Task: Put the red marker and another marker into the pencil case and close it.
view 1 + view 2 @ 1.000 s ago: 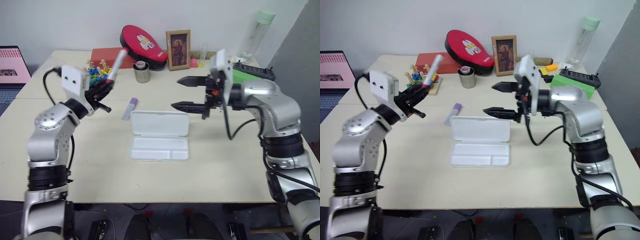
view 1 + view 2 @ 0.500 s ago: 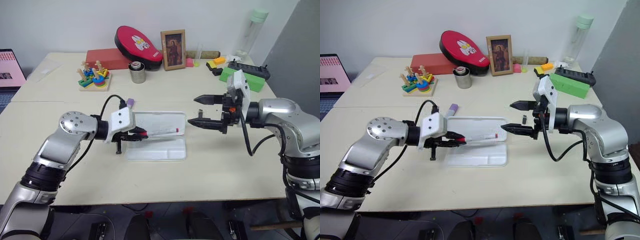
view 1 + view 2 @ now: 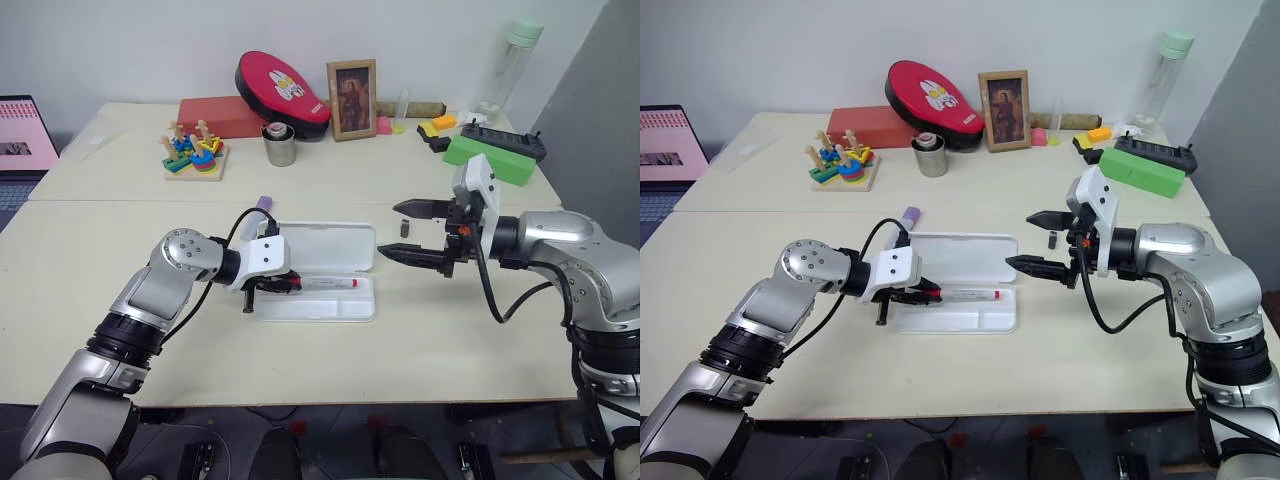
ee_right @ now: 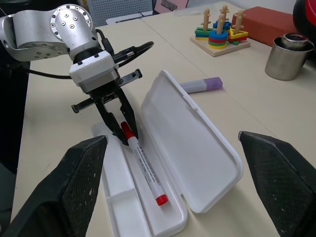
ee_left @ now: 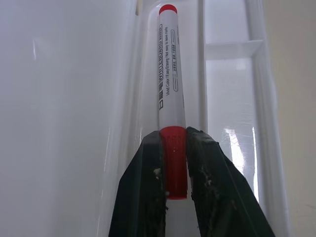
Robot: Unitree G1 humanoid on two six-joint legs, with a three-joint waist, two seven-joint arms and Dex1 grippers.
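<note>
table point(image 3: 480, 340): cream top | near middle: open white pencil case point(image 3: 318, 300), lid up | just behind it: lavender marker point(image 3: 264, 203) | far edge: ring-stacking toy point(image 3: 194, 158), metal cup point(image 3: 280, 146), red box point(image 3: 215, 115), framed picture point(image 3: 352, 85), green box point(image 3: 485, 150), bottle point(image 3: 518, 55)

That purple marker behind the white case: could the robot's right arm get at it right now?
Probably yes. The right gripper is open and holds nothing, but the pencil case lid stands between it and the purple marker, so it would likely reach over.
</note>
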